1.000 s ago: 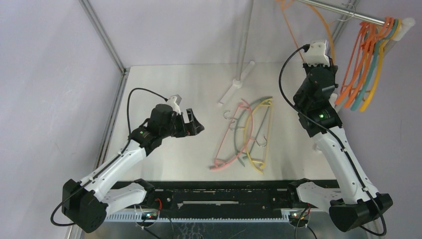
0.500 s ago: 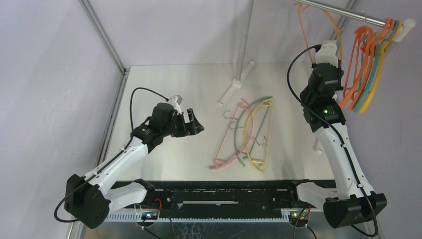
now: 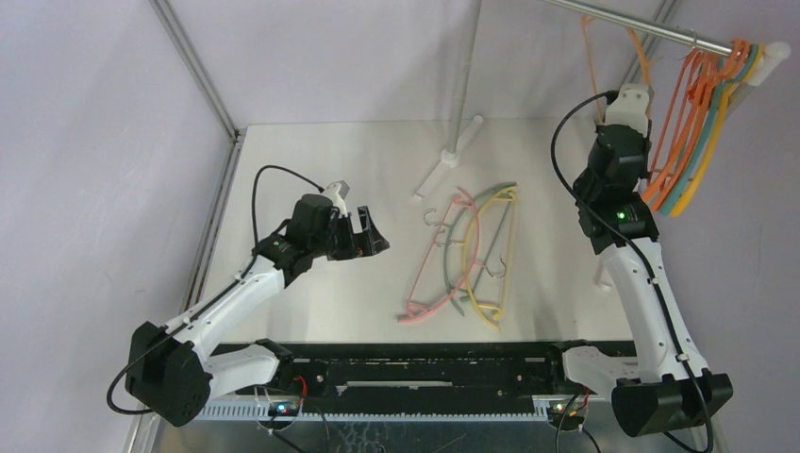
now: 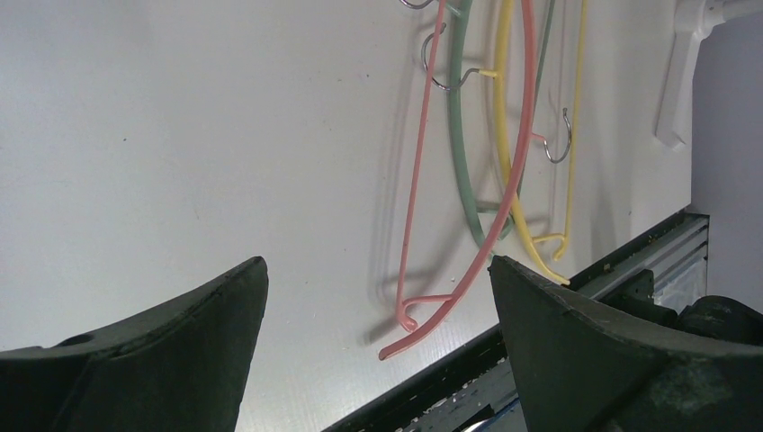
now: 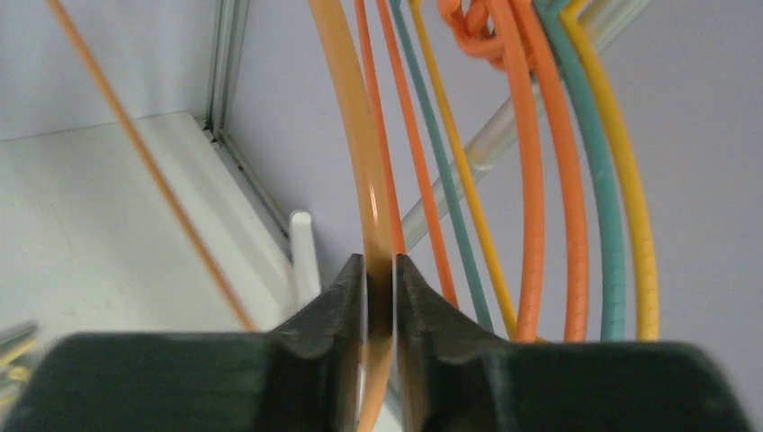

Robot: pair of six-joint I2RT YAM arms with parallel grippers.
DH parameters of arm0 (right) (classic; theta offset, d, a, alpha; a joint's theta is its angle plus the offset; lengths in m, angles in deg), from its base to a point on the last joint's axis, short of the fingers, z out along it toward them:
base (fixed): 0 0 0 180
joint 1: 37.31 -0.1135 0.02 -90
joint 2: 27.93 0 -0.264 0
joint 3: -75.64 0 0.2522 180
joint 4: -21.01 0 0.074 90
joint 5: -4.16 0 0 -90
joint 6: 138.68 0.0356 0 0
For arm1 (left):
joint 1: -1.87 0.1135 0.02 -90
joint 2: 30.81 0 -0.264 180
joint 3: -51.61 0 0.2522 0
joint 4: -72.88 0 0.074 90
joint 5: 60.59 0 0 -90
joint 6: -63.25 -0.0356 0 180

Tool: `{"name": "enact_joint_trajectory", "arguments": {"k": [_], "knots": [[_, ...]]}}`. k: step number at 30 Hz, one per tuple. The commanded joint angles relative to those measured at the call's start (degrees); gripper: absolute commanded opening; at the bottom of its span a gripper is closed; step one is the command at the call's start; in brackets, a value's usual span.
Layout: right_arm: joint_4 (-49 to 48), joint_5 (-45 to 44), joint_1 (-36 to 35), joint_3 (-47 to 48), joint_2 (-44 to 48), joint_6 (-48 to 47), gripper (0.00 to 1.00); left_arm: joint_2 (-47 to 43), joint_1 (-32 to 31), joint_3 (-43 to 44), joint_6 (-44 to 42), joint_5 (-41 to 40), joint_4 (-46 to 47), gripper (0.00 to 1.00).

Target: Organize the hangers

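A white matte table [image 3: 311, 160] fills the middle of the overhead view. Plain pale lavender walls box it in: a left wall [image 3: 94, 142], a back wall [image 3: 358, 57] and a right wall [image 3: 755, 236]. An aluminium frame post [image 3: 193, 66] slants up from the table's far left corner, and an aluminium strip [image 3: 215, 226] runs along its left edge. A thin steel upright pole [image 3: 464, 71] rises from a white foot [image 3: 448, 170] resting on the far part of the table. A steel rail [image 3: 641, 25] crosses the top right corner and ends in a white cap [image 3: 774, 49]. A black rail [image 3: 425, 363] lines the near edge. The light is soft and even, with faint shadows.
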Motion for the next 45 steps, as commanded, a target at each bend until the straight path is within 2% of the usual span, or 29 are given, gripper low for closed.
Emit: {"name": "enact_joint_trajectory", "arguments": {"k": [1, 8, 10, 12, 19, 23, 26, 30, 32, 39, 45], "knots": [[3.75, -1.10, 0.50, -1.54, 3.15, 6.04, 0.33, 0.16, 0.34, 2.43, -0.58, 1.55, 2.04, 0.97], [3.78, 0.75, -0.27, -2.56, 7.40, 7.35, 0.74, -0.13, 0.34, 2.19, -0.75, 1.67, 2.04, 0.97], [3.34, 2.25, -1.29, -2.51, 9.21, 7.06, 0.94, -0.16, 0.34, 1.91, -0.69, 1.60, 2.24, 0.97], [2.67, 4.16, -3.24, -2.51, 11.05, 6.40, 1.00, -0.37, 0.34, 1.47, -0.44, 1.59, 2.66, 0.97], [-0.52, 5.20, -14.02, -2.51, 15.15, 0.09, 1.00, 0.35, 0.34, 0.76, 0.24, 1.59, 3.76, 0.97], [-1.98, 6.10, -18.71, -2.51, 16.89, -0.18, 1.00, 1.12, 0.34, 0.80, 0.60, 1.67, 4.47, 0.97], [-0.04, 10.40, -21.83, -1.99, 16.69, 1.13, 0.99, 1.87, 0.34, 0.99, 0.65, 1.68, 4.80, 0.97], [10.42, 20.46, -24.17, 3.86, 11.74, 10.15, 0.96, 3.04, 0.34, 1.07, 0.65, 0.83, 4.84, 0.97], [13.23, 25.38, -25.24, 3.91, 9.30, 16.73, 0.93, 3.45, 0.34, 0.77, 0.58, 0.27, 4.92, 0.97], [13.69, 29.20, -29.00, -5.56, 2.72, 30.91, 0.87, 3.46, 0.34, -1.89, 1.04, -0.52, 5.88, 0.97], [12.35, 33.79, -30.72, -9.62, -4.87, 37.17, 0.78, 3.35, 0.34, -3.51, 1.33, -0.69, 6.34, 0.97]]}}
